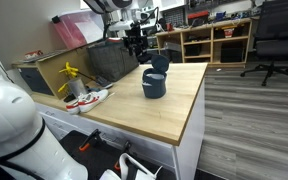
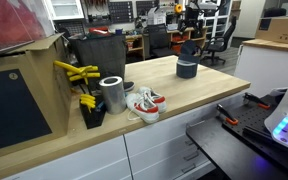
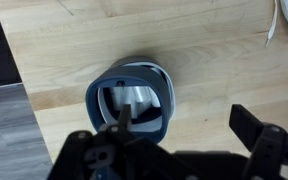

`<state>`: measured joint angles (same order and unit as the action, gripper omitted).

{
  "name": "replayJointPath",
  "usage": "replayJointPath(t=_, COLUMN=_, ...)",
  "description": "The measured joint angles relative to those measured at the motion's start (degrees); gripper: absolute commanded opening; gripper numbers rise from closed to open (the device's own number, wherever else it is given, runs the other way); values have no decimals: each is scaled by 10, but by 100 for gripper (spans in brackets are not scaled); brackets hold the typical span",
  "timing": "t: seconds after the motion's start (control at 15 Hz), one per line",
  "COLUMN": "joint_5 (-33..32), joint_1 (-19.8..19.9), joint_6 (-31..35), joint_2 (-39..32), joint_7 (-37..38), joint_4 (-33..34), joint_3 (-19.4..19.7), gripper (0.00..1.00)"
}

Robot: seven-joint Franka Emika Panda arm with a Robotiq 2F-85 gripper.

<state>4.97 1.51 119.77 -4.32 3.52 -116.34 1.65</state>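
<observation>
Jaws of the gripper [image 3: 184, 122] stood spread wide and released, with nothing clasped between them. In the wrist view one finger [image 3: 121, 122] showed dark against the near rim of the dark blue cup [image 3: 132, 100], while the opposite finger [image 3: 248, 120] hung over bare wood well to the side. The cup therefore sat off centre, under one finger and not between the two. Whether that finger met the rim could not be told from this angle.

The cup stood upright on the wooden table [image 3: 204, 50], and its pale inside showed from above. In an exterior view the cup [image 1: 155, 82] stood towards the far end of the tabletop [image 1: 174, 115], with the gripper [image 1: 137, 42] held above it and apart from it. In an exterior view the same cup [image 2: 187, 68] stood well away from a white and red sneaker [image 2: 144, 103], a silver canister [image 2: 112, 93] and some yellow tools [image 2: 76, 72] at the near end.
</observation>
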Motion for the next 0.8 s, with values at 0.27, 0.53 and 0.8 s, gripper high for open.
replayJointPath(t=0.27, joint_5=0, joint_1=0, joint_6=0, joint_2=-9, joint_7=0, joint_4=-1, joint_3=0, gripper=100)
replayJointPath(t=0.53, joint_5=-2, joint_1=0, joint_6=0, joint_2=-28, joint_7=-21, joint_4=-1, joint_3=0, gripper=100)
replayJointPath(t=0.8, joint_5=-12, joint_1=2, joint_6=0, joint_2=-50, joint_7=-51, joint_4=4, joint_3=0, gripper=100)
